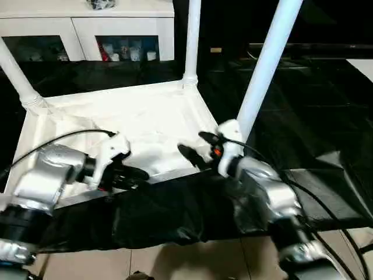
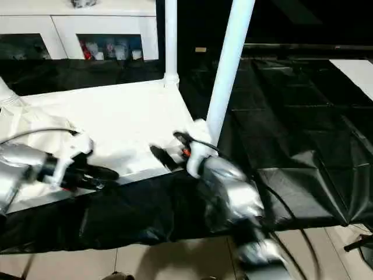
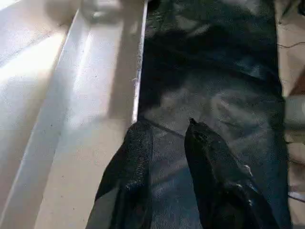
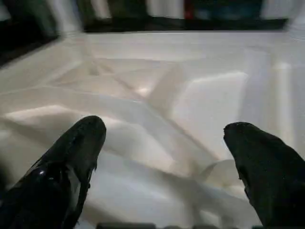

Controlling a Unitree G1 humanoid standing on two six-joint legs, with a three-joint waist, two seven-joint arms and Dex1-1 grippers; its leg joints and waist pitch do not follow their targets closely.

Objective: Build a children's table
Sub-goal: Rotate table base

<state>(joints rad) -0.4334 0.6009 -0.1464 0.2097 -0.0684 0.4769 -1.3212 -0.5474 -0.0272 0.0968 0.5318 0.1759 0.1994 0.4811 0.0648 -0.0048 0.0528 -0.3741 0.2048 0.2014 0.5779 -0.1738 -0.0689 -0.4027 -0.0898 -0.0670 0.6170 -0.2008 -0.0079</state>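
Floor: pale tiles [image 1: 192, 259] nearest the robot, under the hanging edge of the cover.
Cover: black sheet [image 1: 169, 213] draped over the work surface, folding down at the near edge.
Left gripper [image 1: 137, 174]: low at the near rim of the tabletop, pointing along that rim; fingers [image 3: 138, 157] a narrow gap apart, nothing between them, one tip over the white rim, the other over black sheet.
Right gripper [image 1: 198, 147]: at the near right corner of the tabletop, fingers [image 4: 83, 138] spread wide, grasping nothing, aimed across the ribbed underside.
Tabletop [image 1: 145, 116]: white plastic, lying upside down on the black sheet, ribs facing up, long side running left to right in front of the robot.
Near right leg [image 1: 265, 70]: white tube rising from the corner just beside the right gripper, tilted away to the right, not plumb; seating in its socket hidden behind the wrist.
Far legs: one [image 1: 192, 38] upright at the far right corner, one [image 1: 14, 73] slanting at the far left corner.
Near left corner: hidden behind the left forearm; fourth leg cannot be told.
Key relation: tilted leg just behind and right of the right gripper, long axis nearly vertical; right arm much the nearer, left well apart.
Likely need: steadying or pressing that leg home.
Background: white glass-doored cabinet [image 1: 122, 35] beyond the table.
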